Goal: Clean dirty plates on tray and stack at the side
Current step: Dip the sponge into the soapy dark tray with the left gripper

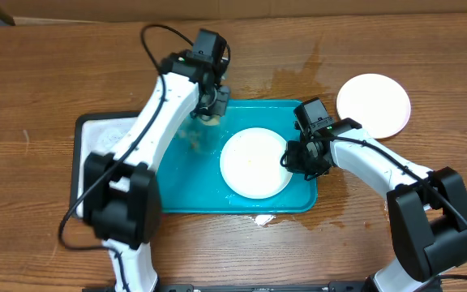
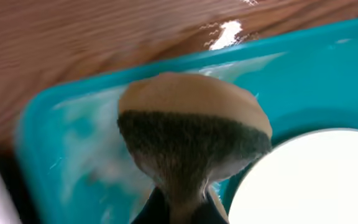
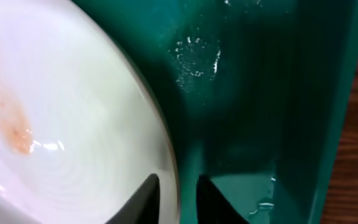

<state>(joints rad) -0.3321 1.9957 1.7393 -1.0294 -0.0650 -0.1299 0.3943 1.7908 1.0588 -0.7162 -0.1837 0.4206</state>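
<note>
A pale plate (image 1: 254, 162) lies in the right half of the teal tray (image 1: 189, 191). My right gripper (image 1: 293, 158) is shut on the plate's right rim; in the right wrist view its fingers (image 3: 178, 190) straddle the rim, and the plate (image 3: 73, 112) shows an orange-brown smear. My left gripper (image 1: 212, 104) is shut on a tan and dark green sponge (image 2: 191, 124) over the tray's far left part (image 2: 61, 155), beside the plate (image 2: 309, 180). A white plate (image 1: 373, 105) lies on the table to the right of the tray. A third plate is not in view.
A black-rimmed white tray (image 1: 104, 134) lies under the left arm, against the teal tray's left side. A wet patch (image 1: 298, 77) marks the table behind the tray. A patch of glare shines on the table at the tray's front edge.
</note>
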